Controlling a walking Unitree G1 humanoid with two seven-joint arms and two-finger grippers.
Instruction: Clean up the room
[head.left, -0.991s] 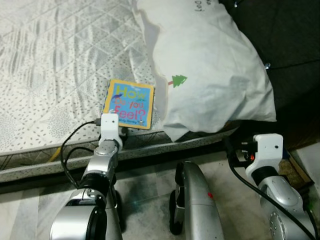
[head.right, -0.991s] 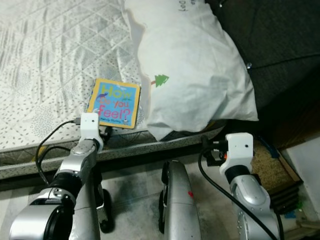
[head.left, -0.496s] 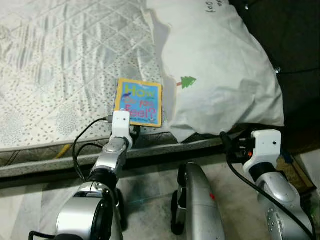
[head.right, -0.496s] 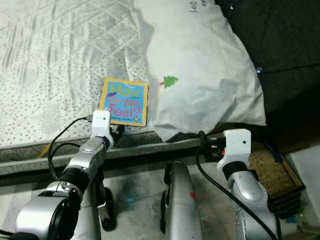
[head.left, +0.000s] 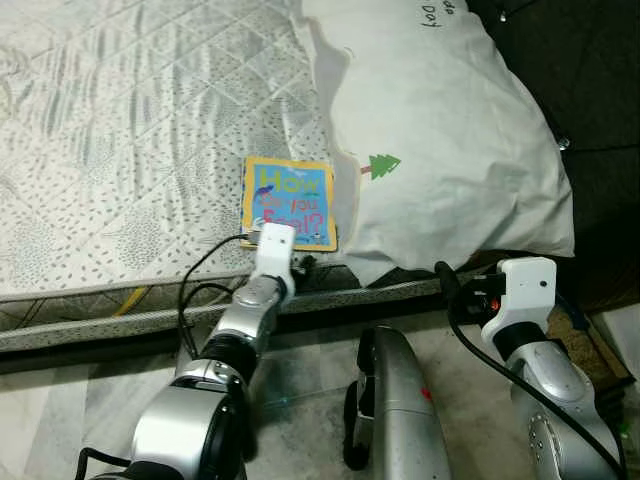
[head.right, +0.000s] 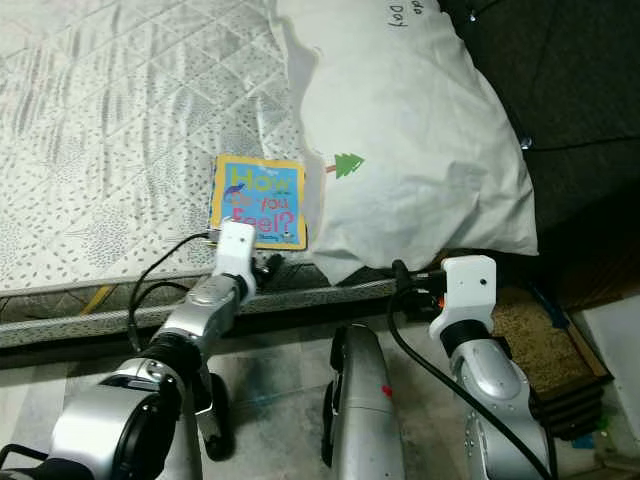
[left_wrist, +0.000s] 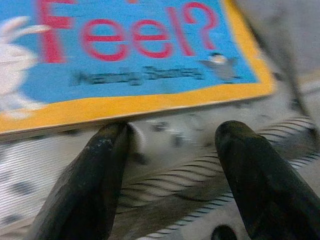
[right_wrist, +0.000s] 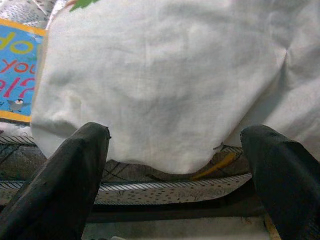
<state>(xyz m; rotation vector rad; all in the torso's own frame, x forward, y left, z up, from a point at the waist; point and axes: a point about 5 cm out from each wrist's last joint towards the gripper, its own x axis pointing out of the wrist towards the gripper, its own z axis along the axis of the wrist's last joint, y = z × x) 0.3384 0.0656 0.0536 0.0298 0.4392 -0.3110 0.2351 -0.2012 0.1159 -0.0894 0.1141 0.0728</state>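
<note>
One book (head.left: 289, 201) and one pillow (head.left: 440, 140) on the mattress (head.left: 120, 150); both hands, left hand (left_wrist: 170, 145) and right hand (right_wrist: 175, 150), spread

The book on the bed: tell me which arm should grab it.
Left. The left gripper sits at the near edge of the book, jaws open. The right gripper faces the pillow instead.

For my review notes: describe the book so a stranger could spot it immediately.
Start at the grey quilted mattress and go to its near edge, beside the big white pillow. The book lies flat there, just beyond the open left gripper: a small square, blue with a yellow border and bright lettering.
</note>
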